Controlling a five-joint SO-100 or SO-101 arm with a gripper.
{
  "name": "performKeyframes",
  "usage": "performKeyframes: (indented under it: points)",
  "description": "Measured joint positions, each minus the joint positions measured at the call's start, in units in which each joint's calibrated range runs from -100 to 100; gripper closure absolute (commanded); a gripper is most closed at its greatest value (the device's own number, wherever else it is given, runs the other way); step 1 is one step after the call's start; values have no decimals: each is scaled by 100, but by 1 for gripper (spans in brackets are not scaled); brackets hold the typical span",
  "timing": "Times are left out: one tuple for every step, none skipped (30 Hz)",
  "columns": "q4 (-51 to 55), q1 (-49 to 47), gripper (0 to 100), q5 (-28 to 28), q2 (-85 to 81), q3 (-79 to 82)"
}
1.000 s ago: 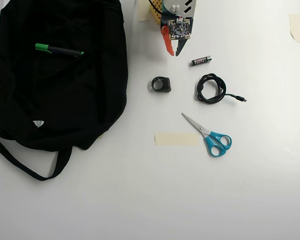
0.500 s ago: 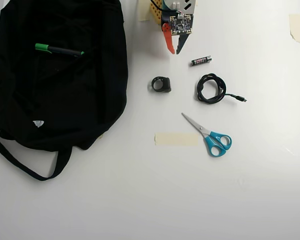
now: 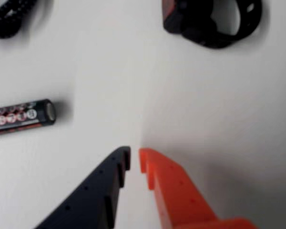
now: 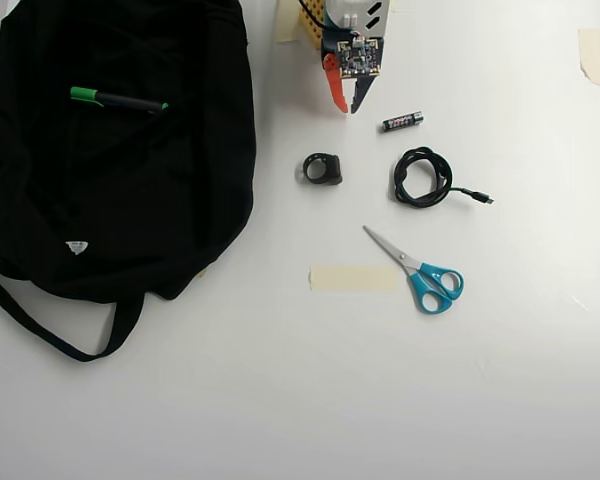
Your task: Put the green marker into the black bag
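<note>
In the wrist view you see the gripper [image 3: 134, 158] with its jaws nearly closed on nothing, a thin gap between the tips, hovering over the white surface [image 3: 109, 71] with the battery [image 3: 21, 117] at left. In the overhead view your green marker [image 4: 117, 100] lies on top of the black bag [image 4: 120, 200] at left, well apart from the gripper [image 4: 346, 105], which sits near the battery [image 4: 402, 121], black ring [image 4: 322, 168], coiled cable [image 4: 425, 178] and scissors [image 4: 420, 270].

Green-capped marker [image 4: 117, 100], black bag [image 4: 130, 200], blue-handled scissors [image 4: 420, 271], white table [image 4: 380, 400]
</note>
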Motion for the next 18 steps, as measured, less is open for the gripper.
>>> performKeyframes:
  points:
    - [0, 0, 98, 0, 0, 16]
    - [0, 0, 98, 0, 0, 31]
    - [-9, 0, 98, -5, 0, 55]
    - [-9, 0, 98, -24, 0, 63]
    - [-9, 0, 98, -20, 0, 63]
    - [-9, 0, 98, -15, 0, 63]
    - [-9, 0, 98, -15, 0, 71]
    - [-9, 0, 98, -15, 0, 79]
    - [-9, 0, 98, -15, 0, 79]
    - [-9, 0, 98, -15, 0, 79]
    - [-9, 0, 98, -15, 0, 79]
    - [-9, 0, 98, -15, 0, 79]
    - [-9, 0, 98, -15, 0, 79]
    - [-9, 0, 98, -15, 0, 79]
    - [-9, 0, 98, -15, 0, 79]
    - [-9, 0, 98, -15, 0, 79]
    - [-9, 0, 98, -15, 0, 79]
    - [-9, 0, 98, -15, 0, 79]
